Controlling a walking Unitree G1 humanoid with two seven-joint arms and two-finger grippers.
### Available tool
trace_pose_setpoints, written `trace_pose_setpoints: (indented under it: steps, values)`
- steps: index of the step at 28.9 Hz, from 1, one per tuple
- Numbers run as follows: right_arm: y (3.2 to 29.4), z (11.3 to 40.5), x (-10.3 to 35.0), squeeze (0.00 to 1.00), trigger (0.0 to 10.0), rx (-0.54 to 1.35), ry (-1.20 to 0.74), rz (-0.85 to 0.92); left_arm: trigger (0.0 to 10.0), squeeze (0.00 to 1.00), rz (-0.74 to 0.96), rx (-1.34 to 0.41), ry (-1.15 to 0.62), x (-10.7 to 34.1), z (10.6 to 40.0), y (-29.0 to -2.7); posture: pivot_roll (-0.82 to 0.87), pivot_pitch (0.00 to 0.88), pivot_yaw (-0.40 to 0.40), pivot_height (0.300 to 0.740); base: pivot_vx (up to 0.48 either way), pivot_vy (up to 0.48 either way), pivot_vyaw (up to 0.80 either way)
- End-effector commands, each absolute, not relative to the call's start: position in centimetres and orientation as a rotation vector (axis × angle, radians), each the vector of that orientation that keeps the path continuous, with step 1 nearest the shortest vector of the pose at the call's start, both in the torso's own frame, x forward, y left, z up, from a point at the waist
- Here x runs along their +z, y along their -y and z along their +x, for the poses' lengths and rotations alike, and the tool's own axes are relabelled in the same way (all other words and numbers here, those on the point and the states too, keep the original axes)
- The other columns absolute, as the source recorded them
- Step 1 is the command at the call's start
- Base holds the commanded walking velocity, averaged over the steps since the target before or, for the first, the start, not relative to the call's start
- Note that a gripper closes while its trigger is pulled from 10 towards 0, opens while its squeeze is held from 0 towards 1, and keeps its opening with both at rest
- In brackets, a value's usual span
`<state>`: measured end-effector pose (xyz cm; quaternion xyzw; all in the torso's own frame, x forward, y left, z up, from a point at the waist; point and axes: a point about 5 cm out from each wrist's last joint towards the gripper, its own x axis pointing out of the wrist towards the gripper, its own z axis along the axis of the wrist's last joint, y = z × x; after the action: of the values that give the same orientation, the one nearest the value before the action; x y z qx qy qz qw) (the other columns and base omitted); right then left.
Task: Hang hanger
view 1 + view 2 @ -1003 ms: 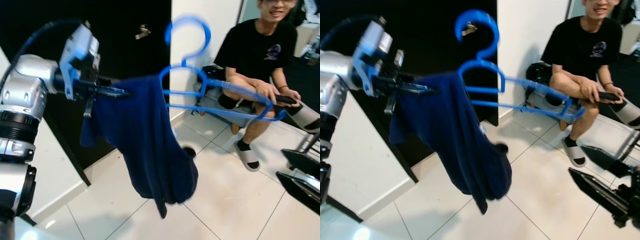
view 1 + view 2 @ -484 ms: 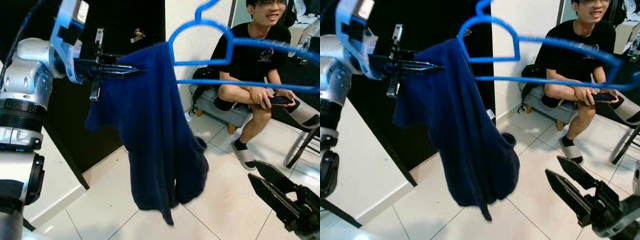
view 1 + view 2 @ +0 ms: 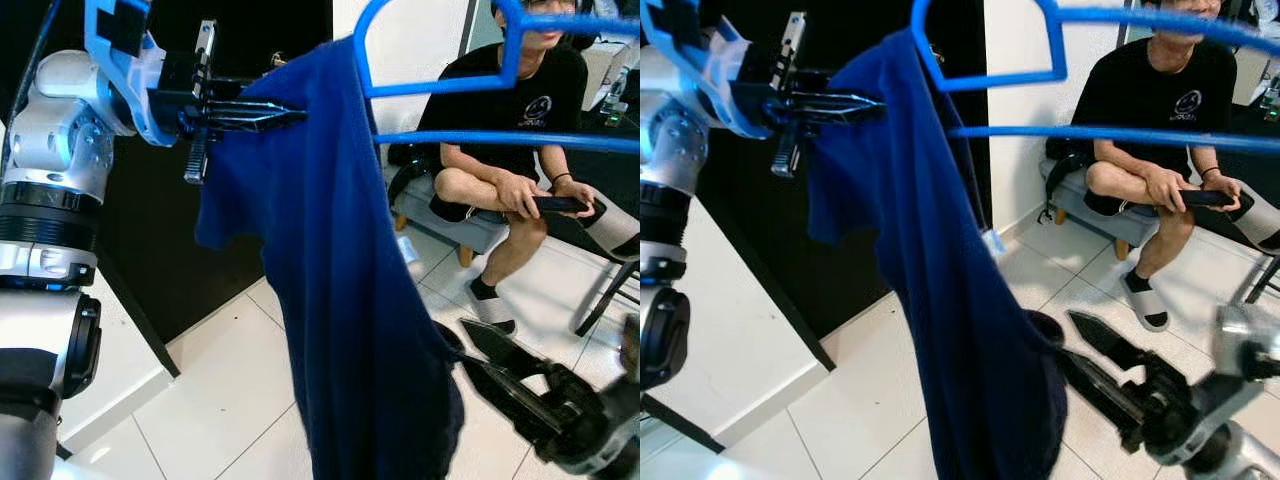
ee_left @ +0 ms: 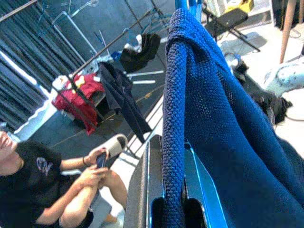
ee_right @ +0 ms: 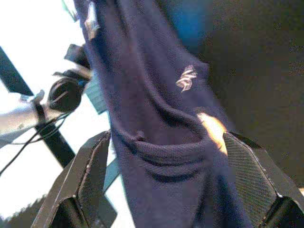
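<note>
Up high | blue hanger (image 3: 470,85) long axis level, left hand (image 3: 285,115) clamps its garment (image 3: 350,300) | right hand (image 5: 164,180) wide around cloth

Silver left arm (image 3: 55,150), blue bracket, black ribbed joints, seemingly black fingers (image 3: 250,115).

Blue plastic hanger (image 3: 1060,75), raised high, upper part cut off by the frame top; two long bars run roughly level toward the right. Dark navy knit garment (image 3: 350,300) draped over its left shoulder end, hanging down in a long fold, lower end bunched near the floor tiles. Small light logo (image 5: 186,78) on the fabric. Upper edge of the cloth pinched at the hanger's left end, taut there.
</note>
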<state>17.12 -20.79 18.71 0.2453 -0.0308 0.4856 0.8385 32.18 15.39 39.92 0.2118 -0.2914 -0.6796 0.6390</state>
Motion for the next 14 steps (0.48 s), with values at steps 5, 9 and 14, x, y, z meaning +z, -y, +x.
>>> trace_pose_setpoints:
  steps: [5, 9, 14]
  values:
    - [19.4, 17.8, 18.5, 0.0, 9.0, 1.099, 0.002, 0.455, 0.0, 0.0, 0.481, -1.576, 0.726, 41.1, 31.6, -15.1, -0.05, 0.025, 0.077, 0.74, 0.0, 0.0, 0.0]
    - [19.0, 18.0, 18.3, 0.0, 0.0, 1.112, -0.026, 0.432, 0.0, 0.0, 0.481, -1.576, 0.732, 41.3, 31.5, -14.9, -0.04, 0.026, 0.078, 0.74, 0.0, 0.0, 0.0]
    - [18.8, 18.1, 17.9, 0.0, 0.0, 1.094, -0.056, 0.398, 0.0, 0.0, 0.479, -1.571, 0.746, 41.6, 31.5, -14.7, -0.05, 0.027, 0.081, 0.74, 0.0, 0.0, 0.0]
